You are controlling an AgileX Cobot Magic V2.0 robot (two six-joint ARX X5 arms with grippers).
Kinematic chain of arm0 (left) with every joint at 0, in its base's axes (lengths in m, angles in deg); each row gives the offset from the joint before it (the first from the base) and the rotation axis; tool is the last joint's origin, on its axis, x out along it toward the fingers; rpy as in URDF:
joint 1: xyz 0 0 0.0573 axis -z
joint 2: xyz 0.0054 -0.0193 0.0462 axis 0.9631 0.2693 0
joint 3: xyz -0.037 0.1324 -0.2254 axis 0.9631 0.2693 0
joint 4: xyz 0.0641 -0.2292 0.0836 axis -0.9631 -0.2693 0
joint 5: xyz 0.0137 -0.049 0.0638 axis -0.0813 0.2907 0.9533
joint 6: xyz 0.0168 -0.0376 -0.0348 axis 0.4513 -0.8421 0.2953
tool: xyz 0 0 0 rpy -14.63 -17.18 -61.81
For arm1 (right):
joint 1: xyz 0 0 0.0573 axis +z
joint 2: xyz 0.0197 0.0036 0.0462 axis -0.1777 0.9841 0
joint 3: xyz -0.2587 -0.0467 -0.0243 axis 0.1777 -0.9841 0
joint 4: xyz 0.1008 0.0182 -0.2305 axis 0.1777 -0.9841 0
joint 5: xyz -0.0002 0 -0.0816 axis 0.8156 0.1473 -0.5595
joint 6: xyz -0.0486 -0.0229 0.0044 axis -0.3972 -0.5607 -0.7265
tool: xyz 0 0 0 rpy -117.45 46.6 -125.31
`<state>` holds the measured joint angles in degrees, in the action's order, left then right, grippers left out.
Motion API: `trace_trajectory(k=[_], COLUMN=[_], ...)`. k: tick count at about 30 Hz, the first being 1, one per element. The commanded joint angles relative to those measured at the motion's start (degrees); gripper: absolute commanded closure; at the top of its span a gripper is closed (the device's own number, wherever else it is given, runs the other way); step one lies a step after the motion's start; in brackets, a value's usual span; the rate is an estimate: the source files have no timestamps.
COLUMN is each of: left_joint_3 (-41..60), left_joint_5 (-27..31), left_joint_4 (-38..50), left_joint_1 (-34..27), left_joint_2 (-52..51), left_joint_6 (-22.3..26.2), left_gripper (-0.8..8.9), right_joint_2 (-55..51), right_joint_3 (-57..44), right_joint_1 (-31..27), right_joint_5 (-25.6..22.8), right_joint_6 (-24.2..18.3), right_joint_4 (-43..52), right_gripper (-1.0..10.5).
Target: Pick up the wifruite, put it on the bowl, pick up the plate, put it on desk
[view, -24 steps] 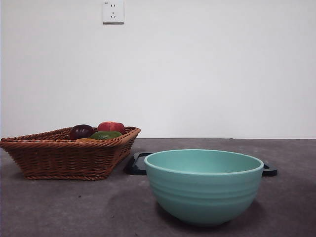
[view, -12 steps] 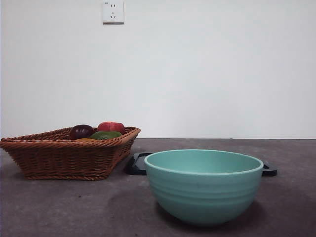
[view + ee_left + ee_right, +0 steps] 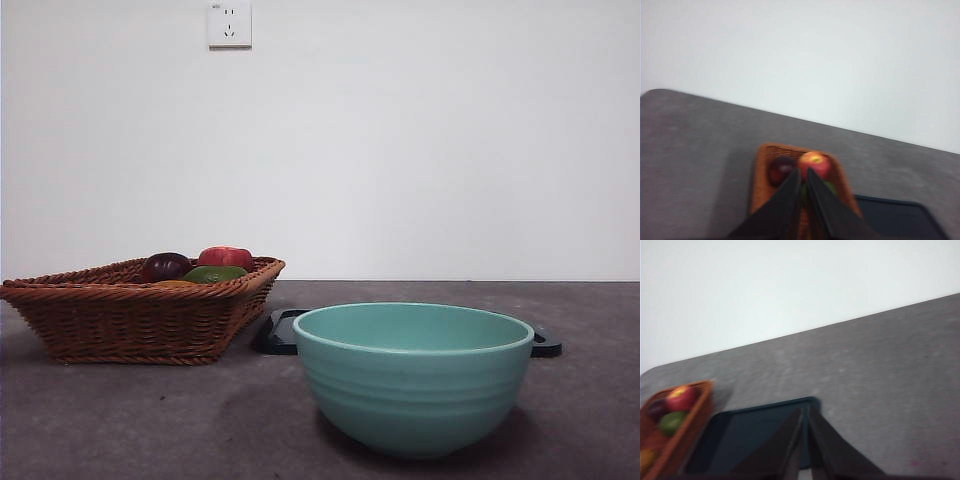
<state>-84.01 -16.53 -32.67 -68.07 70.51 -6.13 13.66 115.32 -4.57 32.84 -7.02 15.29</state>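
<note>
The mint-green bowl (image 3: 413,375) stands near on the desk (image 3: 130,420). Behind it lies a dark flat plate (image 3: 280,332), also in the wrist views (image 3: 895,220) (image 3: 750,435). Only an orange-brown sliver of the wifruite (image 3: 175,284) peeks over the rim of the wicker basket (image 3: 120,320); the right wrist view shows it at the edge (image 3: 644,457). My left gripper (image 3: 802,172) is shut and empty, high above the basket (image 3: 765,155). Over the plate, my right gripper (image 3: 805,410) is also shut and empty. Neither arm shows in the front view.
The basket also holds a dark purple fruit (image 3: 165,266), a red fruit (image 3: 226,257) and a green fruit (image 3: 213,273). A white wall with a socket (image 3: 229,24) stands behind the desk.
</note>
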Motion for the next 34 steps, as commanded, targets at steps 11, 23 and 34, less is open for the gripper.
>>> trace_trajectory(k=[11,23,34], left_joint_3=[-20.22,-32.20,-33.22], left_joint_5=[-14.38,-24.39,-25.55], left_joint_4=[-11.32,-17.59,-27.91], left_joint_1=[0.20,1.25,6.19], left_joint_2=[11.65,24.35,29.79], left_joint_6=[-1.51,-0.22,7.82], left_gripper=[7.98,7.98,7.98], right_joint_2=[10.36,21.35,23.91], right_joint_3=[16.72,26.60,27.32], right_joint_1=[0.24,0.26,8.11], right_joint_5=[20.24,29.11,28.92], right_joint_6=[-1.22,-13.94,-17.31], right_joint_4=[-13.66,-31.19,-31.10], right_gripper=[9.4,9.4,9.4])
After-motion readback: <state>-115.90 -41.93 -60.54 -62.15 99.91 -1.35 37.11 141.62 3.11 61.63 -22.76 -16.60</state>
